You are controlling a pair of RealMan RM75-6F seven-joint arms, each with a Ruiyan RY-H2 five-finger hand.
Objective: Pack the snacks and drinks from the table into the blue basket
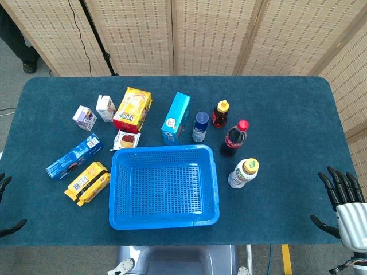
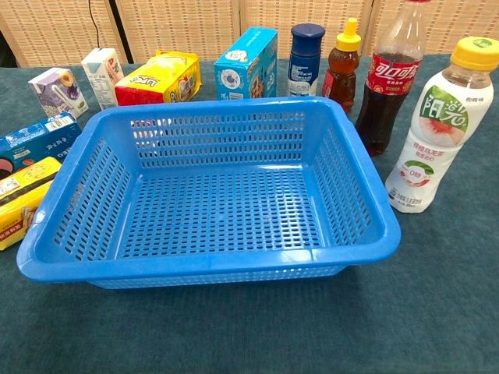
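The blue basket (image 1: 163, 186) (image 2: 210, 199) stands empty at the table's front middle. To its right are a white bottle with a yellow cap (image 1: 243, 173) (image 2: 437, 128), a cola bottle (image 1: 234, 138) (image 2: 391, 74), a brown bottle (image 1: 220, 113) (image 2: 341, 66) and a dark blue can (image 1: 199, 126) (image 2: 306, 48). A blue box (image 1: 176, 118) (image 2: 248, 62) stands behind the basket. To the left lie a yellow-red bag (image 1: 132, 109) (image 2: 160, 78), two small cartons (image 1: 85, 118) (image 1: 105, 107), a blue cookie pack (image 1: 74, 156) and a yellow pack (image 1: 87, 183). My right hand (image 1: 344, 200) is open at the table's right front edge. My left hand (image 1: 6, 209) shows only dark fingertips at the left edge.
A small red-and-white snack pack (image 1: 127, 139) lies just behind the basket's left corner. Folding wicker screens (image 1: 212, 34) stand behind the dark blue table (image 1: 287, 103).
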